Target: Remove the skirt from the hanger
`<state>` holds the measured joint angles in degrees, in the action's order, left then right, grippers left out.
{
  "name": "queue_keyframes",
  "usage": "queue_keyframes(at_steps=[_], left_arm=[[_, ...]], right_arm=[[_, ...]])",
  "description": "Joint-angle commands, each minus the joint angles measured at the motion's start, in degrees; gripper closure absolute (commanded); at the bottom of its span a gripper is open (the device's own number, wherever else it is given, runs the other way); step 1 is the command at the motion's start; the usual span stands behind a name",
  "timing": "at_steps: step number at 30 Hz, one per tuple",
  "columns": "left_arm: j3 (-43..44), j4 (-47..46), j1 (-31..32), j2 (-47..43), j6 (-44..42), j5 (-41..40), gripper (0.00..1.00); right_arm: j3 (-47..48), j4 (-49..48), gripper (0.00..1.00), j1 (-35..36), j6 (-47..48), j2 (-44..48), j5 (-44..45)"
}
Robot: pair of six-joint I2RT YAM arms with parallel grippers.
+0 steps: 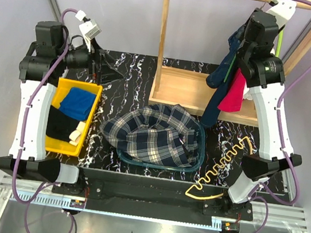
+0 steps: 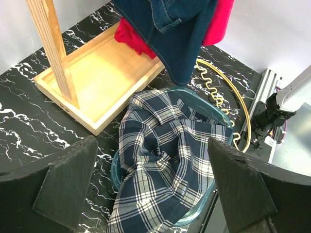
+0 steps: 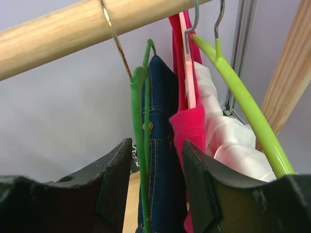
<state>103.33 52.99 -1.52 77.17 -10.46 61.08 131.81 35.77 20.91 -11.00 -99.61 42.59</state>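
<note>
Both raised: right hand (image 3: 156,145) at rail (image 3: 58,34), left hand (image 2: 153,143) splayed sideways.

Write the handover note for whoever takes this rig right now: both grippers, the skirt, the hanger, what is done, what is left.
Left gripper: wide open, empty, hovering over the table and looking down at the plaid cloth.
Right gripper: up at the wooden rail, jaws part open on either side of the green hanger and denim garment; no clear grip.
Skirt: still hanging at the rail.
Hanger: on the rail, with the skirt on it.
Done: nothing yet; the skirt is still on the hanger.
Left: taking the skirt off the hanger.
</note>
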Motion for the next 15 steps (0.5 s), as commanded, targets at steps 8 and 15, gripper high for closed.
queue_keyframes(at_steps=[8,15], left_arm=[[-2.95,-5.0,-0.33,-3.16,1.49,1.59,0.01],[-5.24,-6.32,-0.24,-3.6,1.41,1.94,0.01]], right_arm=[[3.45,2.02,0.48,-1.92,-2.18,-5.24,-7.08],[7.23,4.92,0.48,-1.92,-1.92,-6.48,-6.73]])
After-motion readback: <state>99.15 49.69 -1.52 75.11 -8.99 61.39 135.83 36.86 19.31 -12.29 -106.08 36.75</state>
